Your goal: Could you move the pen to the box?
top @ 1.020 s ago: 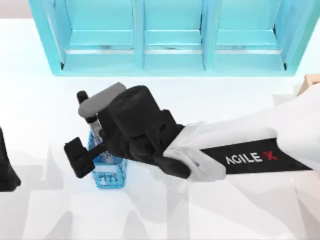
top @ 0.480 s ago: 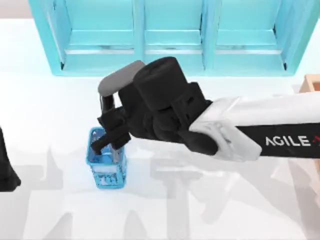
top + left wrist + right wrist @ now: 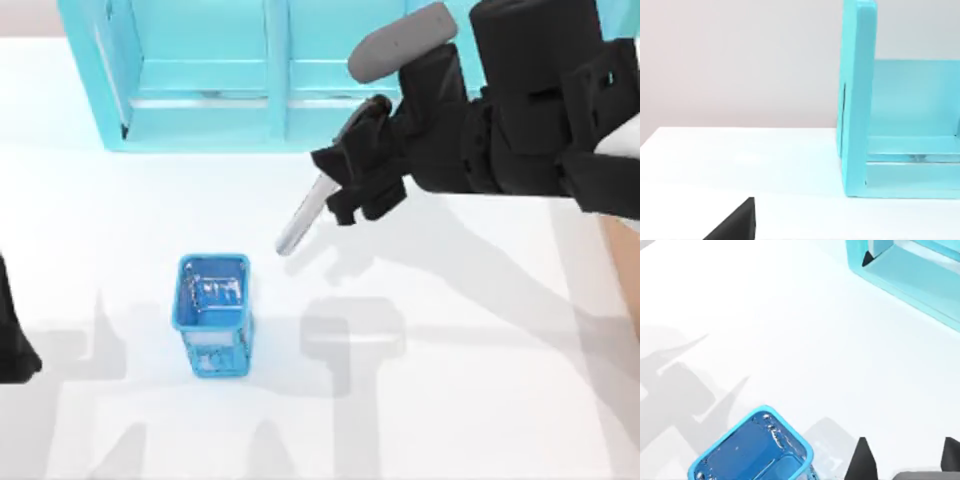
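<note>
Silver-grey pen (image 3: 300, 222) hangs tilted, pinched in the right gripper (image 3: 345, 190); bare white table (image 3: 450, 380) lies open below it.

Bare table (image 3: 450, 400) open from centre to right edge. Blue cup (image 3: 213, 312) stands alone left of centre. Cyan shelf unit (image 3: 200, 80) blocks far side. Box (image 3: 622, 262) at right edge, arm partly over it.
</note>
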`<state>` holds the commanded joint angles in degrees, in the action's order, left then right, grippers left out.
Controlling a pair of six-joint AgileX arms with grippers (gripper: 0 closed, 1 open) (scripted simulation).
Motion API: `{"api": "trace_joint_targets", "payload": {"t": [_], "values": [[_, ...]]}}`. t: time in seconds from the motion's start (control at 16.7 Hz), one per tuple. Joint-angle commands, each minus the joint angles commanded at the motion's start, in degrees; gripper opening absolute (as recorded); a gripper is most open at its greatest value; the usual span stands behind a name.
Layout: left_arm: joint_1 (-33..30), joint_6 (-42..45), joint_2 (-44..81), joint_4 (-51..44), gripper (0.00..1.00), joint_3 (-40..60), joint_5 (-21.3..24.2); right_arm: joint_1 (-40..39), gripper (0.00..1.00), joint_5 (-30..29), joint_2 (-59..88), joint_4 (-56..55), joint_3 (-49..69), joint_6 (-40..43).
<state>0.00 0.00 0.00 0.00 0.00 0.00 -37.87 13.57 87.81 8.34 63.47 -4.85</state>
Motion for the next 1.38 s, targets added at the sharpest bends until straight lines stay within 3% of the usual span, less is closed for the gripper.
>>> {"api": "trace_joint_targets", "payload": {"t": [0.42,0.66,0.9,1.38], "values": [[0.0,0.0,0.0,0.0,1.0,0.0,0.0,0.8,0.0,0.7,-1.3,1.5,-0.1,0.4],[0.0,0.0,0.0,0.0,1.0,0.0,0.0,6.9,0.0,2.6,-2.7,5.9,-0.1,4.2],[0.0,0.0,0.0,0.0,1.0,0.0,0.0,20.4,0.0,6.3,-6.9,14.5,-0.1,12.1],[0.0,0.0,0.0,0.0,1.0,0.0,0.0,55.7,0.0,14.4,-20.5,33.1,-1.3,30.1]]}}
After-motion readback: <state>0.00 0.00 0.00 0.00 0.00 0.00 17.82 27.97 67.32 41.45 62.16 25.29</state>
